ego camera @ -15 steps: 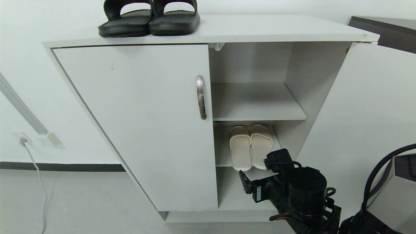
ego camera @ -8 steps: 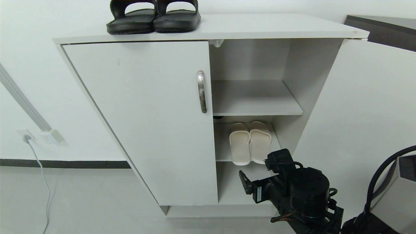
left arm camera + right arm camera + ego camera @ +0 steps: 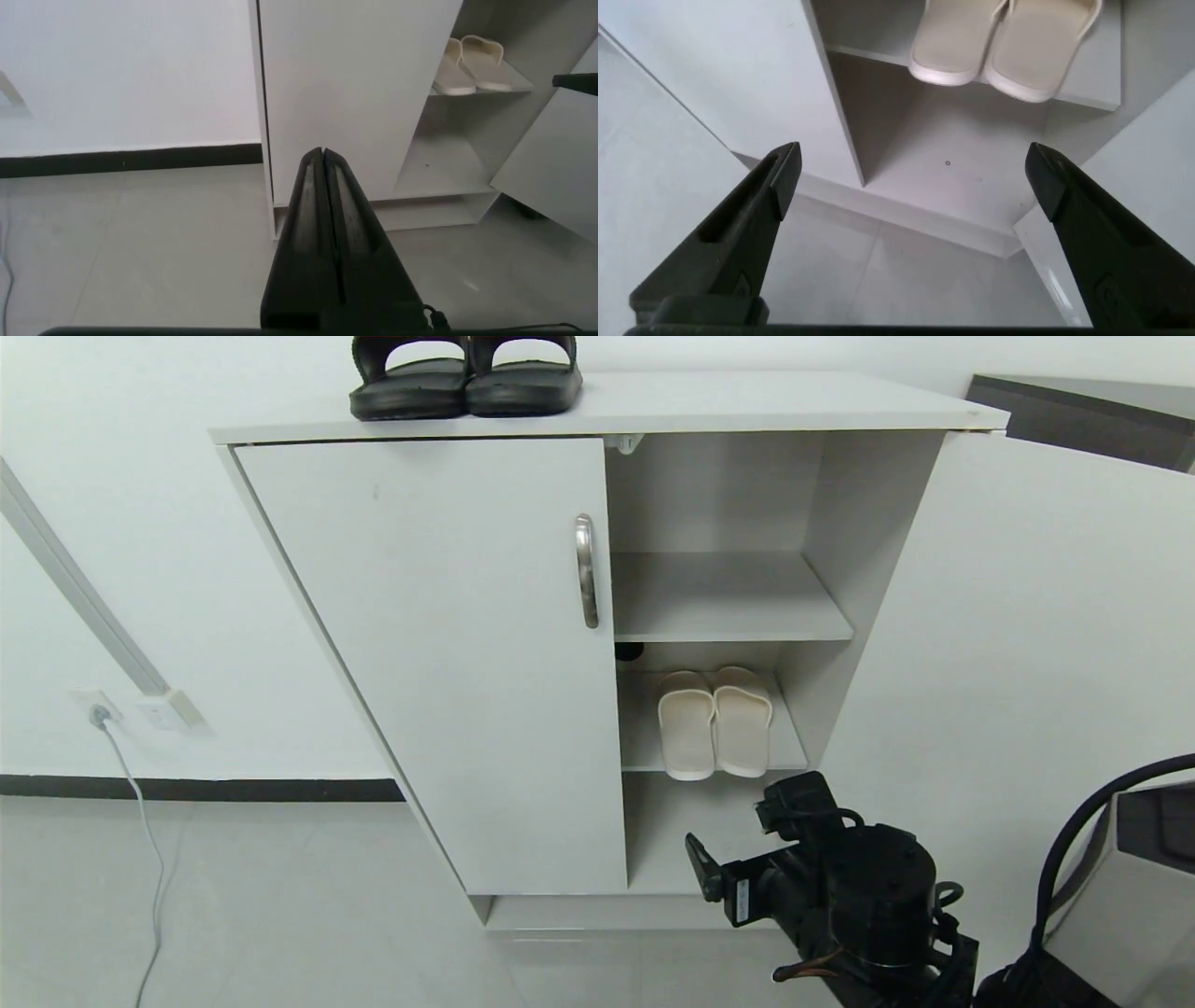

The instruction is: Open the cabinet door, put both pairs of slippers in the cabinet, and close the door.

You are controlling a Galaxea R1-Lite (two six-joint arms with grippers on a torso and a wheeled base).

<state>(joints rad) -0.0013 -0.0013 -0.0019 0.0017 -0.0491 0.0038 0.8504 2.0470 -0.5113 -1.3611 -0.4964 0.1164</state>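
A white cabinet [image 3: 429, 644] has its left door shut and its right door [image 3: 1027, 635] swung wide open. A pair of black slippers [image 3: 467, 378] rests on the cabinet top. A pair of cream slippers [image 3: 714, 721] lies side by side on the middle shelf; the pair [image 3: 999, 37] is also seen beyond the right wrist. My right gripper [image 3: 719, 877] hangs low in front of the open half, below the cream pair, open and empty [image 3: 913, 154]. My left gripper [image 3: 320, 159] is shut on nothing, over the floor in front of the cabinet's shut door.
The upper shelf [image 3: 728, 597] and bottom compartment [image 3: 672, 840] hold nothing. A metal handle [image 3: 585, 571] is on the shut door. A wall socket with a cable [image 3: 98, 717] is on the wall at left. Grey floor [image 3: 233, 905] lies in front.
The head camera has moved: the whole cabinet now looks smaller and farther off. The gap between my right gripper and the cream slippers has widened. Both pairs of slippers lie as before.
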